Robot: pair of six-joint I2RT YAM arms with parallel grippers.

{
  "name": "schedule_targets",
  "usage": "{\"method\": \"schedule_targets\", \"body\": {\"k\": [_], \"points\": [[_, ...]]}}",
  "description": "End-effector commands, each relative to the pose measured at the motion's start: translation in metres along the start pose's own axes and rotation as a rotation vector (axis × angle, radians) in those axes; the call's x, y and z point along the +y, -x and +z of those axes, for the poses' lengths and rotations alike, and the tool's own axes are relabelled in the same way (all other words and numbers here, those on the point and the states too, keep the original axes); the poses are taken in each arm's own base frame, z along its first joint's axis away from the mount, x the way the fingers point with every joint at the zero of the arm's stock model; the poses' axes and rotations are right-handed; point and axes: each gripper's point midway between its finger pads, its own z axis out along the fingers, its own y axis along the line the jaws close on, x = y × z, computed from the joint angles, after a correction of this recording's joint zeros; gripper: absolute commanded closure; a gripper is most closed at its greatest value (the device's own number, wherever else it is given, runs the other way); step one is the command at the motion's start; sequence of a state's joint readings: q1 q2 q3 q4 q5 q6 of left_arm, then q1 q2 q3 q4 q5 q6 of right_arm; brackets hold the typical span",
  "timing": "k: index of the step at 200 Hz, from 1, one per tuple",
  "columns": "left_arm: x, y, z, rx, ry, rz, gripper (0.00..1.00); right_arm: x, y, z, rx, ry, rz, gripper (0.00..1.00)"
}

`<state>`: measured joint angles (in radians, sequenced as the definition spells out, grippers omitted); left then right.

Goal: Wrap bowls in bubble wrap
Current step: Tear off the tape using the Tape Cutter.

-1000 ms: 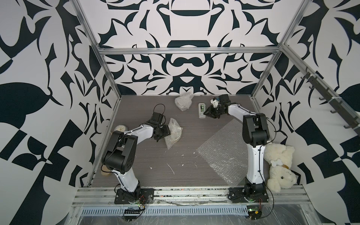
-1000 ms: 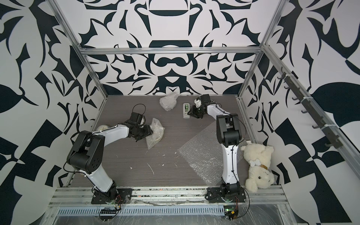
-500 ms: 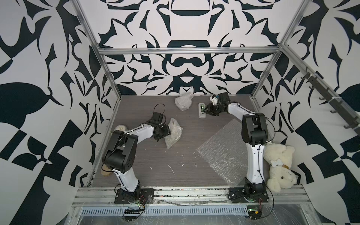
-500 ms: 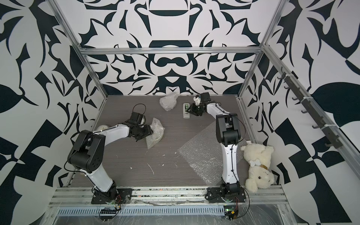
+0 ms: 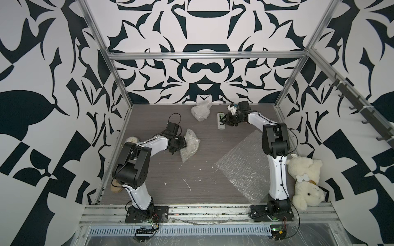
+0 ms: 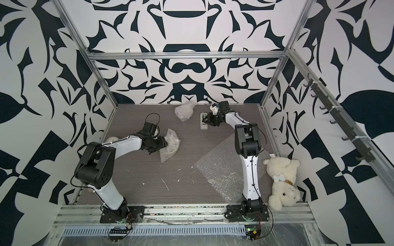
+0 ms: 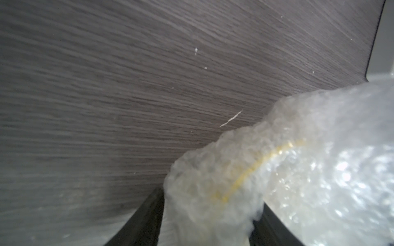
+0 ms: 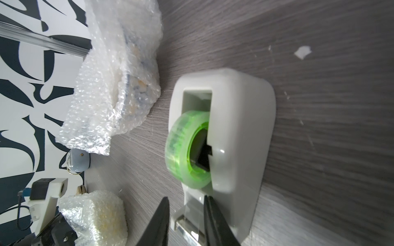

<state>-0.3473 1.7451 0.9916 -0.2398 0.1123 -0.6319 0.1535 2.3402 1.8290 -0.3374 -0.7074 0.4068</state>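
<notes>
Left wrist: bubble wrap [image 7: 319, 174] veils bowl [image 7: 252, 169].

A wrapped white bowl [image 7: 234, 181], its yellow ring showing through crumpled film, lies left of the table's middle. A wrapped blue-and-yellow bowl [image 8: 132, 85] sits near the back wall, its film loosely bunched. A bubble wrap sheet [image 5: 243, 168] lies flat and unfolded at the right, set diagonally.
</notes>
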Motion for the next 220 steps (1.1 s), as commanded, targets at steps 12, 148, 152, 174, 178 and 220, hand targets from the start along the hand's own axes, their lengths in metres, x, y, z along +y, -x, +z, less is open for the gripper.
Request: {"method": "schedule_targets", "body": {"k": [12,148,152,174,178,220], "points": [[0.014,-0.011,0.010,0.050,0.055,-0.012,0.37,0.005,-0.003,0.004,0.023,0.037,0.011,0.69],[0.015,-0.011,0.008,0.040,0.064,-0.013,0.37,0.009,0.004,0.003,0.023,0.050,0.024,0.91],[0.015,-0.010,0.007,0.038,0.064,-0.013,0.37,0.009,0.004,0.003,0.023,0.051,0.023,0.93],[0.015,-0.010,0.007,0.038,0.064,-0.013,0.37,0.014,0.007,-0.001,0.013,0.056,0.015,1.00],[0.015,-0.010,0.007,0.038,0.064,-0.012,0.38,0.015,0.007,-0.002,0.011,0.058,0.012,1.00],[0.016,-0.012,0.007,0.039,0.066,-0.015,0.37,0.038,0.017,-0.022,-0.023,0.083,-0.022,1.00]]}}
